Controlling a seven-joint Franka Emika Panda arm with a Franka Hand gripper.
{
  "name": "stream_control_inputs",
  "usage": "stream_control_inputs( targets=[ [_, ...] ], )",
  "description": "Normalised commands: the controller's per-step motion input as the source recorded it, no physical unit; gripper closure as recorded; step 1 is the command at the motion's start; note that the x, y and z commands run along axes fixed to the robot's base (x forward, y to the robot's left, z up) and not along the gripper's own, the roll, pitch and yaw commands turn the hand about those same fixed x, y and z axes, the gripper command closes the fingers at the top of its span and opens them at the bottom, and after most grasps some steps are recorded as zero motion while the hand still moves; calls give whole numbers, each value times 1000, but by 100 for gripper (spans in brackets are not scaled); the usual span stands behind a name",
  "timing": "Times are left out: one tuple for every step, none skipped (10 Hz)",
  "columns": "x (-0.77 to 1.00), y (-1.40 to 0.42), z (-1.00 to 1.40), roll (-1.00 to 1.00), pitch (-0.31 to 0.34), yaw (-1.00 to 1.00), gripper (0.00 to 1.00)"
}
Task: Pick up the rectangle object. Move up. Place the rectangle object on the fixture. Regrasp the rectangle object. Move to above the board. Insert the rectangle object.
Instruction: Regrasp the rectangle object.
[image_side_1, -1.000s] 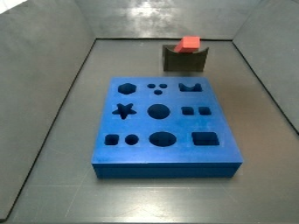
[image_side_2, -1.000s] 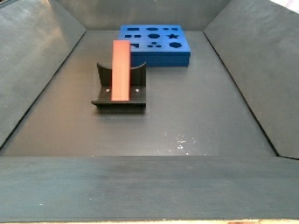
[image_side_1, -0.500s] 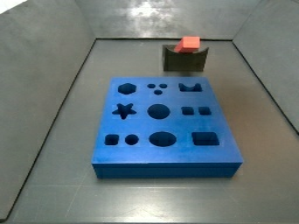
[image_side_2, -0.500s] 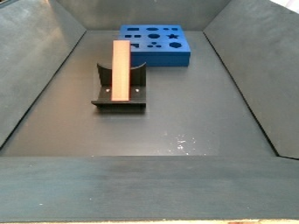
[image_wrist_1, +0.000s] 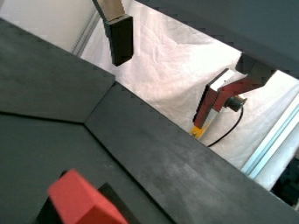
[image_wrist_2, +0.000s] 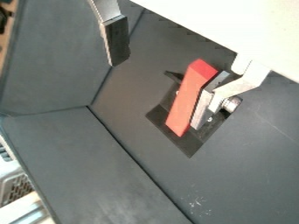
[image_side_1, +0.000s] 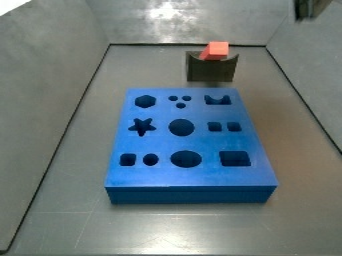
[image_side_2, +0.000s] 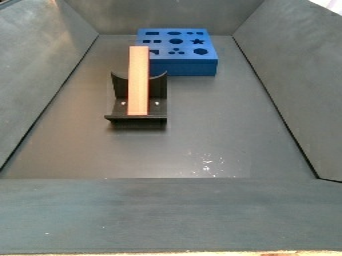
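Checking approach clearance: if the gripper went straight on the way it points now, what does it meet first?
Probably the red rectangular block lying in the dark notched fixture. A wrist view shows it between the open gripper fingers' line, well below. Depth is unclear.

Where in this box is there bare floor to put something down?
Most bare floor lies between the fixture holding the red rectangle object and the near wall. Narrow strips run beside the blue board. It is crowded where board and fixture sit close together. The gripper hangs open above, holding nothing.
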Motion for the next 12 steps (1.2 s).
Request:
stream_control_inputs(
  targets=[
    [47, 34, -1000, 123, -80, 115, 0],
    [54, 33, -1000, 96, -96, 90, 0],
    [59, 32, -1000, 82, -105, 71, 0],
    [69, 30, -1000, 71, -113, 26, 0],
    [75, 29, -1000, 68, -115, 11, 0],
    [80, 26, -1000, 68, -102, -19, 0],
    [85, 24, -1000, 65, -87, -30, 0],
    [95, 22, -1000, 63, -64, -42, 0],
    [94, 18, -927, 64, -52, -43, 0],
    [87, 9, -713, 67, -25, -37, 0],
    [85, 3, -563, 69, -7, -32, 0],
    [83, 0, -421, 71, 12, -22, 0]
  ],
)
